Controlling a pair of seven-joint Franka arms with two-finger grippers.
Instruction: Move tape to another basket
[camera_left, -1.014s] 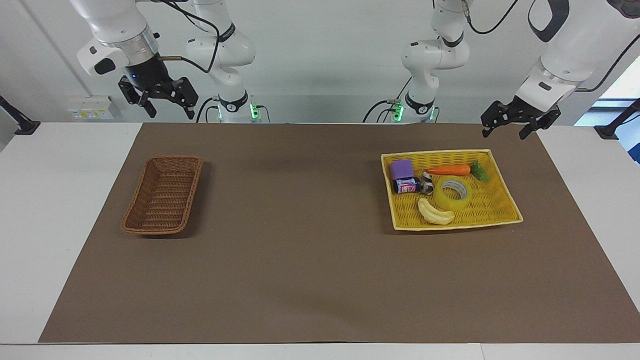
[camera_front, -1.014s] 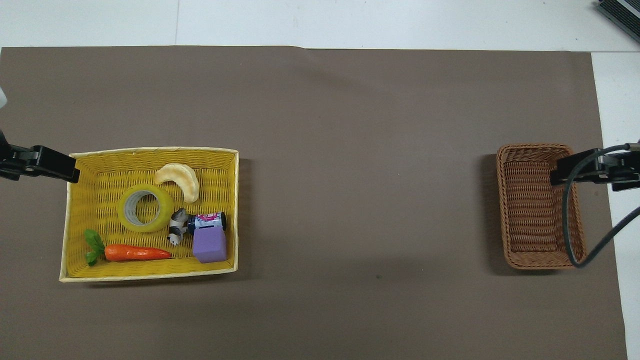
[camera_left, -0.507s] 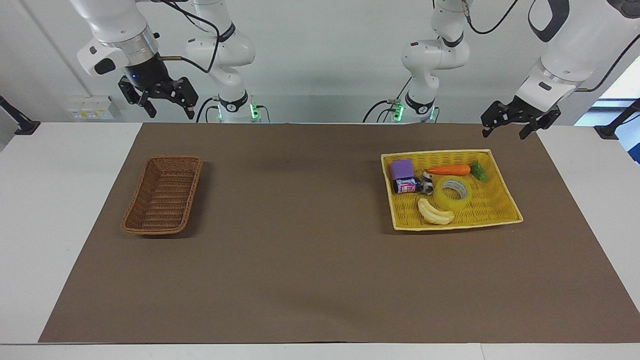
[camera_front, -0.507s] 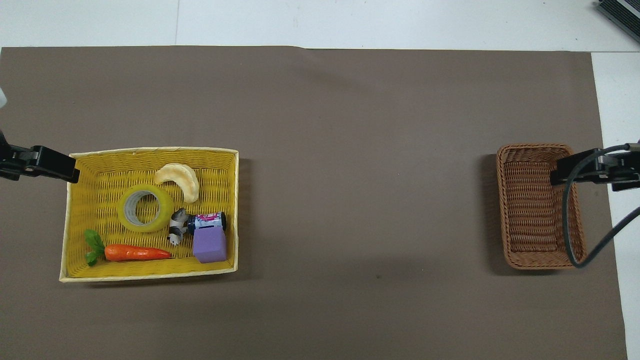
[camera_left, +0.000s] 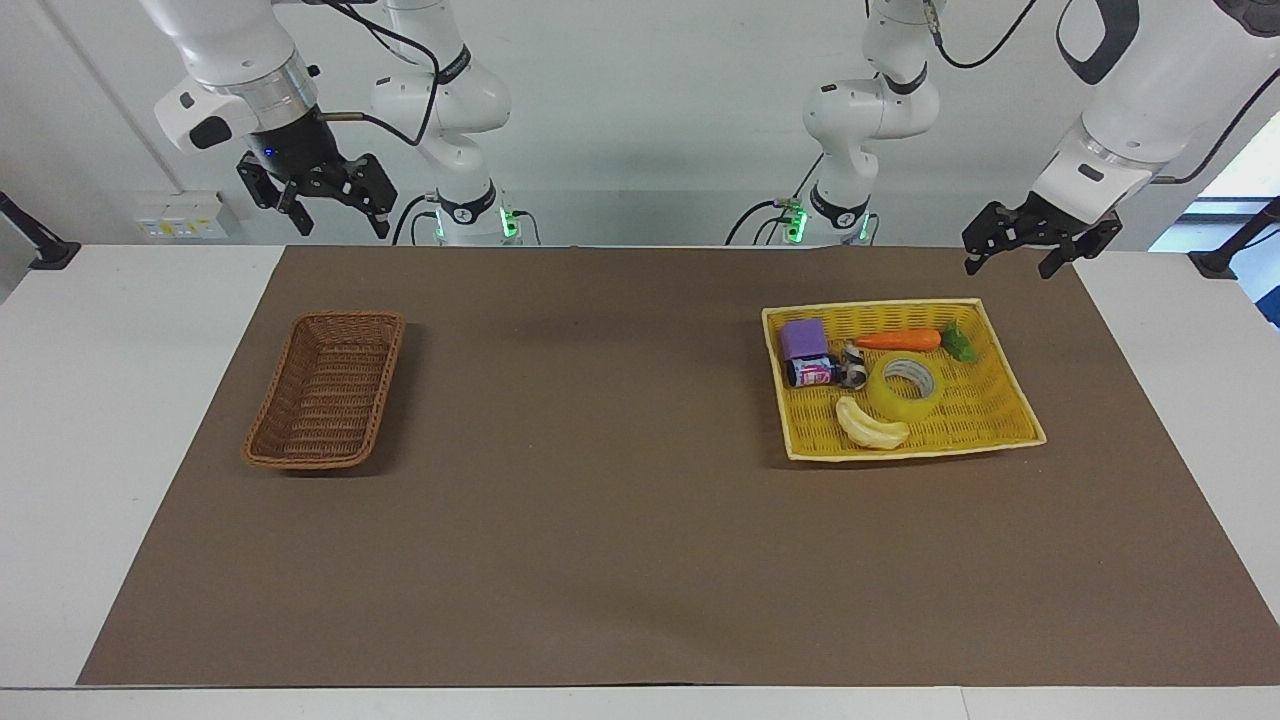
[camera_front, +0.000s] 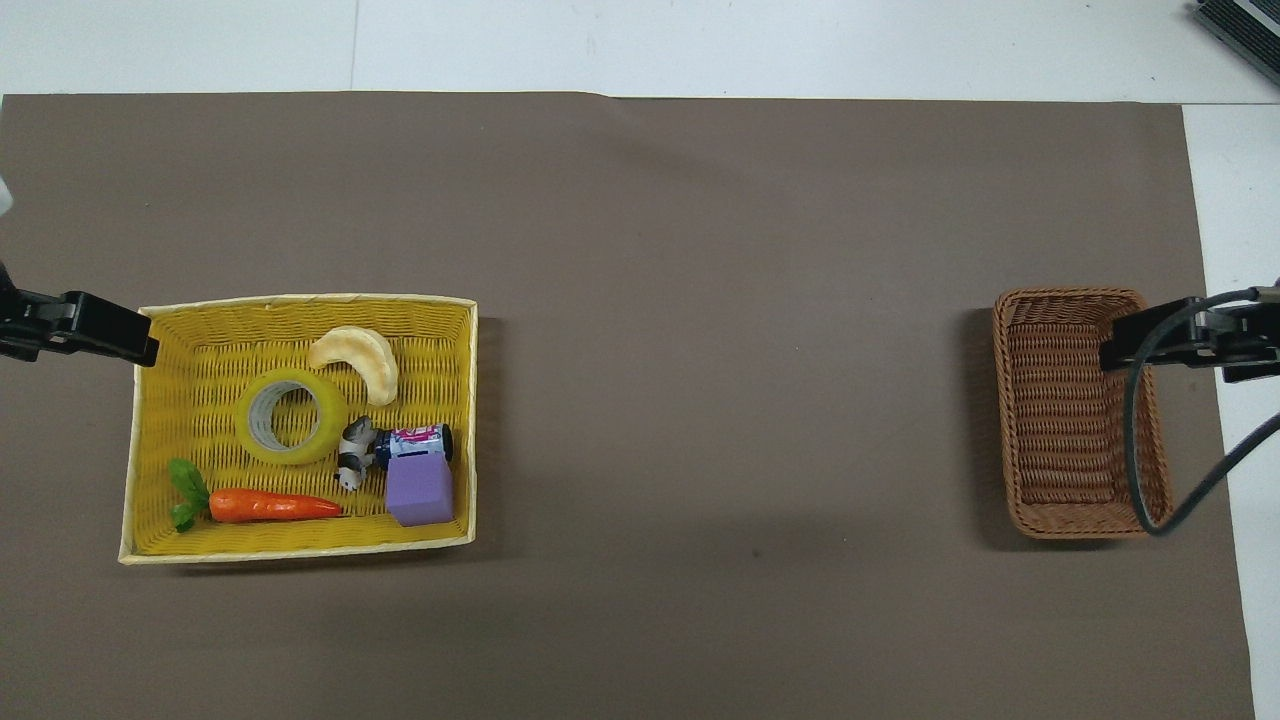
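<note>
Two baskets sit on our table. We see the tape (camera_left: 903, 387) lying in the yellow tray (camera_left: 1000, 420), beside the banana (camera_left: 870, 424). Our left gripper (camera_left: 1020, 248) and right gripper (camera_left: 318, 200) hang up high, fingers apart, holding nothing. Our brown basket (camera_left: 325, 390) has nothing inside.

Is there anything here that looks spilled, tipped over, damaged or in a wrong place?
Nothing stands out. The tape lies flat in the yellow tray beside the banana, and the brown basket sits upright with nothing in it. Both the left gripper and the right gripper hang open in the air.
</note>
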